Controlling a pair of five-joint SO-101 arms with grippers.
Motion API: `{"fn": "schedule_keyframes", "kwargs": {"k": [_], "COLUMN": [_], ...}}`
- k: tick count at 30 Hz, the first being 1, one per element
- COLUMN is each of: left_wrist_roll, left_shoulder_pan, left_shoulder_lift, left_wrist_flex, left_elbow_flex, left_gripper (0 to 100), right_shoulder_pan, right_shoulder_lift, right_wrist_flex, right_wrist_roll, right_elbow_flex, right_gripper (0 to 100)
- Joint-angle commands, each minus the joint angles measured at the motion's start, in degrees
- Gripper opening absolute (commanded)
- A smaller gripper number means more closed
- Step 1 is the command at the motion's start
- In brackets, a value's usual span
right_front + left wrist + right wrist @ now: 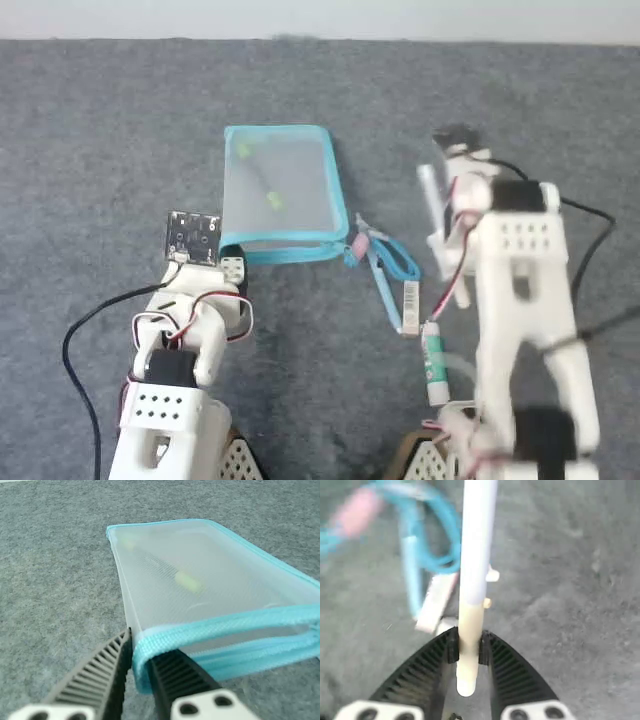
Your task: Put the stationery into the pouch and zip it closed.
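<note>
While the left claw (232,262) is clamped shut on the teal zip edge at one corner of the pouch (280,195), the right claw (440,190) is closed tight on one end of a white pen (431,205). The pen's long end sticks straight out ahead of its fingers. From the left wrist, the left claw (140,662) has both fingers pinched on the zip band, and the pouch (210,580) lies flat on the bench (120,120) just beyond the fingertips. Small yellow-green bits (187,581) show through the pouch wall. The zip looks slightly parted next to the grip, though how wide is hard to tell.

From the right wrist, the right claw (468,650) has the white pen (476,555) up off the bench. Past the pen tip, lower down, lie a blue pen (412,575), a blue loop (445,540) and a pink pull (357,510). A glue stick (433,358) lies back toward the right arm's base, behind the claw.

Step in hand, as I judge it: loading, with one item picked, the pouch corner held for it and the zip not yet closed. The blue pen (383,290) and glue stick are left to go in.

The next move calls for bringing the pen across to the zip side near the left claw. The tip has to line up with the gap and slide in lengthwise. The left claw needs to keep the lip lifted so the mouth doesn't collapse.
</note>
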Motion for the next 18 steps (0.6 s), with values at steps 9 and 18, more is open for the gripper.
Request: {"fn": "schedule_keyframes", "kwargs": {"k": [9,18], "left_wrist_roll": [0.5,0.5], "left_shoulder_pan": [0.1,0.1], "left_shoulder_lift": [-1.0,-1.0], "left_wrist_flex": [-1.5,-1.5], "left_elbow_flex": [-0.7,-0.7], "left_gripper": [1,1], "right_shoulder_pan": [-24.7,-25.7], "right_shoulder_lift": [-16.3,-15.6], "right_wrist_flex": [5.4,5.5], "right_wrist_roll": [10.5,10.4], "right_elbow_flex": [8.0,9.4], "right_gripper": [0.8,0.8]}}
